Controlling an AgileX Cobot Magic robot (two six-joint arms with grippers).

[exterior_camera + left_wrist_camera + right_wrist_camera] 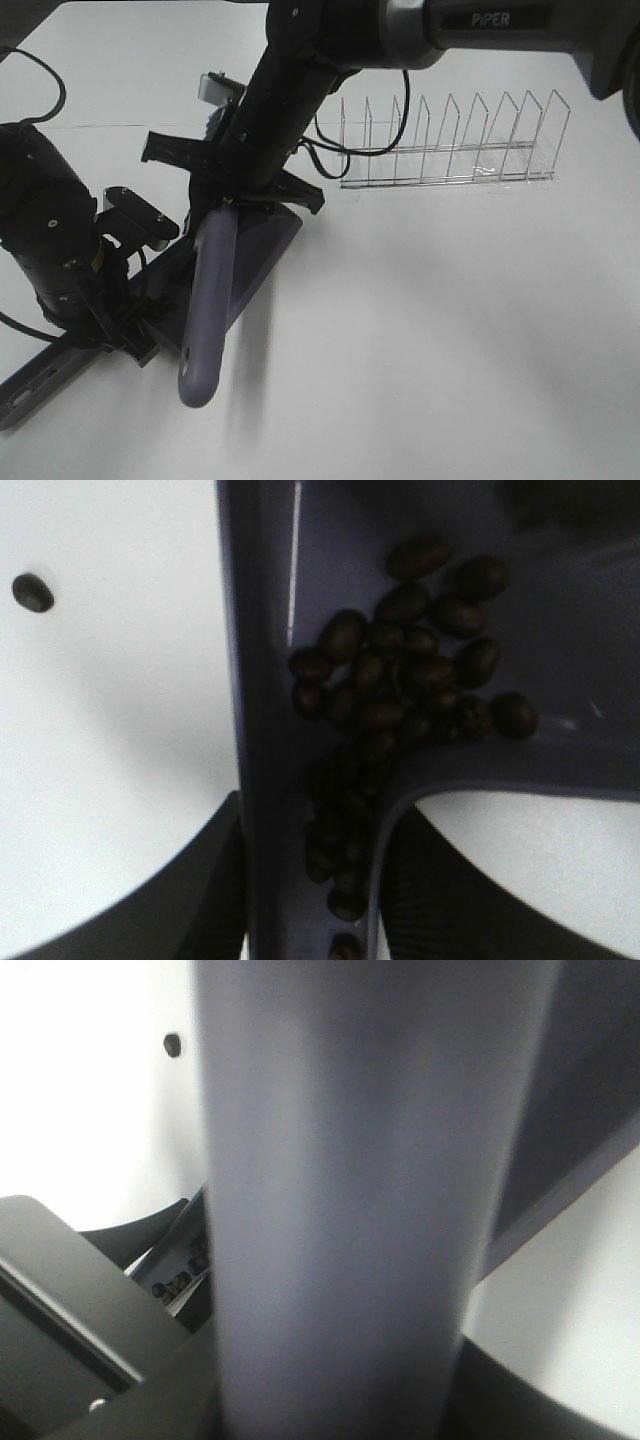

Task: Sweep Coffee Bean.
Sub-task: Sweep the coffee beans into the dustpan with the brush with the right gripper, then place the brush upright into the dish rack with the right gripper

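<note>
Most coffee beans (400,680) in dustpan (570,590), beside left tool (315,900).

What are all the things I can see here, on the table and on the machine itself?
coffee beans: a few dozen, dark brown, heaped inside the dustpan
stray bean: one, dark brown, on the table beside the dustpan
dustpan: one, grey-purple, at the left of the table
brush: one, grey-purple handle, slanting over the dustpan
rack: one, metal wire, far right of the table
table: one, white, under everything
left arm: one, black, at the left edge, jaws closed on the dustpan
right arm: one, black and grey, reaching across from the upper right, jaws closed on the brush
</note>
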